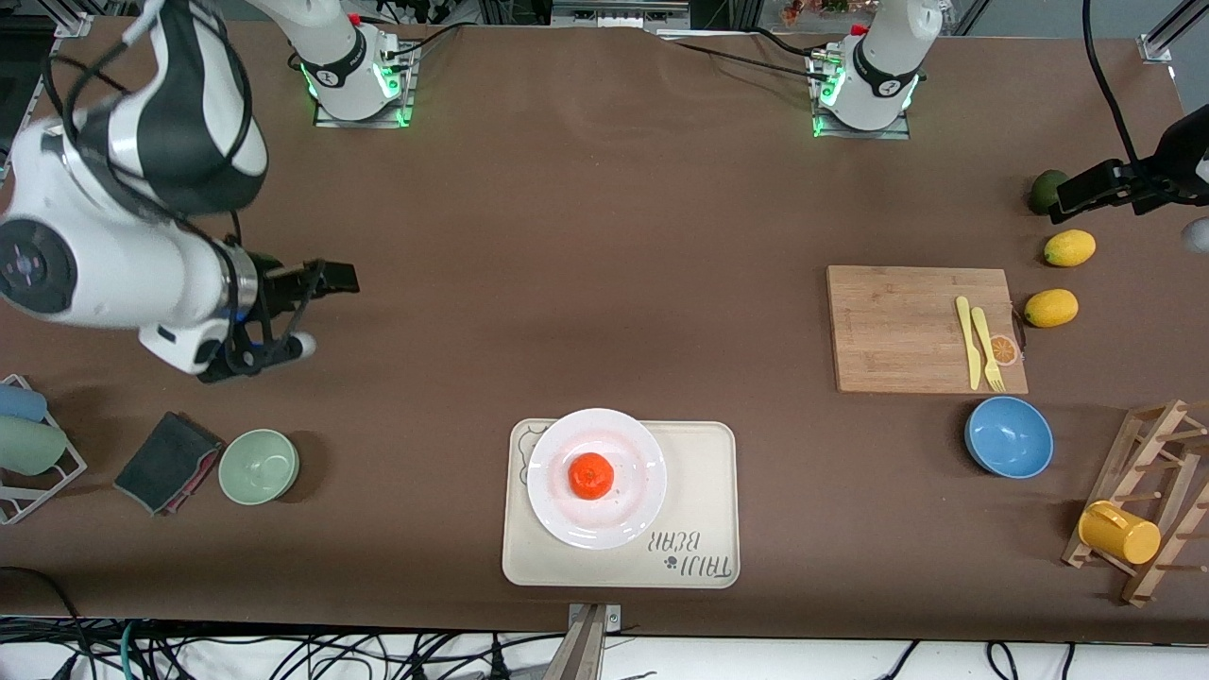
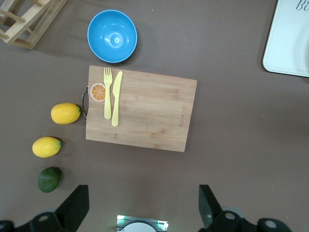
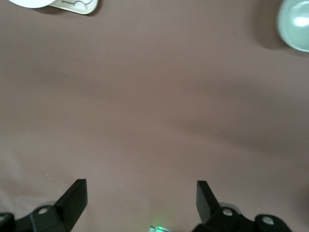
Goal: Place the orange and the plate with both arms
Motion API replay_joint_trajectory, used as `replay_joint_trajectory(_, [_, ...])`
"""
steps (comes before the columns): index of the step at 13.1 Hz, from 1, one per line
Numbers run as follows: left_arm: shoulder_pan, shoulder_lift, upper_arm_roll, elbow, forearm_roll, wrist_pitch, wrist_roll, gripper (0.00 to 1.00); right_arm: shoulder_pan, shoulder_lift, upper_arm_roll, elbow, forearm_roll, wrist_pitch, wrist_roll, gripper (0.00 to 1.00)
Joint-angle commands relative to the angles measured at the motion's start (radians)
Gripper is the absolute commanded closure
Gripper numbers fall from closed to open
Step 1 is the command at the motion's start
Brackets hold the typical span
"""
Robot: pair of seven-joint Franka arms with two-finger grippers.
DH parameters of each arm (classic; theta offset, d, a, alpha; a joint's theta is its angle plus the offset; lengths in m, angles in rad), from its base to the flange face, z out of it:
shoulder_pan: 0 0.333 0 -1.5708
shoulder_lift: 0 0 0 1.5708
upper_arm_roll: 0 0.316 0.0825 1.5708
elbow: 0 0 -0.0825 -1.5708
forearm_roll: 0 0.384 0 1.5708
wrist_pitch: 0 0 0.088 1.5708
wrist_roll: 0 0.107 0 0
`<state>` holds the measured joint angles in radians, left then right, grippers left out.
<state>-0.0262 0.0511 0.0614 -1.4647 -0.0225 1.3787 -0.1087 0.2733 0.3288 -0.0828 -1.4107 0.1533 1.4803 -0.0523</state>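
The orange [image 1: 591,475] sits in the middle of the white plate [image 1: 633,515]. The plate rests on the cream bear-print tray near the front camera's edge of the table. My right gripper [image 1: 324,312] is open and empty, up over bare table toward the right arm's end, well away from the plate. In the right wrist view its fingers [image 3: 75,199] stand wide apart over bare cloth, and a sliver of the plate [image 3: 29,2] shows. My left gripper [image 1: 1086,189] is open and empty over the table by the dark green fruit. In the left wrist view it [image 2: 142,205] holds nothing.
The cream tray [image 1: 699,472] holds the plate. A wooden cutting board [image 1: 907,326] with a yellow fork and knife, a blue bowl [image 1: 1009,436], two lemons [image 1: 1069,247], a dark green fruit [image 1: 1045,189], a wooden rack with a yellow cup [image 1: 1119,532], a green bowl [image 1: 259,466] and a dark cloth [image 1: 165,461] lie around.
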Motion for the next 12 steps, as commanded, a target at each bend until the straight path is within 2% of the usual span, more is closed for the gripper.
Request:
replay_joint_trajectory(1, [0.008, -0.014, -0.002, -0.017, -0.024, 0.022, 0.006, 0.0, 0.0, -0.207, -0.014, -0.216, -0.069, 0.061, 0.009, 0.0])
replay_joint_trajectory(3, [0.009, -0.031, -0.003, -0.046, -0.024, 0.04, 0.007, 0.0, -0.005, -0.299, -0.014, -0.266, -0.136, 0.052, 0.006, 0.0])
replay_joint_trajectory(5, [0.009, -0.091, -0.003, -0.13, -0.024, 0.094, 0.007, 0.0, -0.025, -0.342, -0.015, -0.295, -0.159, 0.022, 0.006, 0.0])
replay_joint_trajectory(7, [0.009, -0.086, -0.003, -0.126, -0.024, 0.091, 0.006, 0.0, -0.068, -0.347, -0.023, -0.294, -0.158, -0.021, 0.005, 0.0])
replay_joint_trajectory(9, [0.009, -0.079, 0.0, -0.117, -0.024, 0.094, 0.006, 0.0, -0.072, -0.352, -0.07, -0.29, -0.158, -0.012, 0.008, 0.0])
replay_joint_trajectory(12, [0.011, -0.077, 0.003, -0.114, -0.022, 0.094, 0.006, 0.0, -0.075, -0.341, -0.092, -0.291, -0.156, 0.091, 0.012, 0.0])
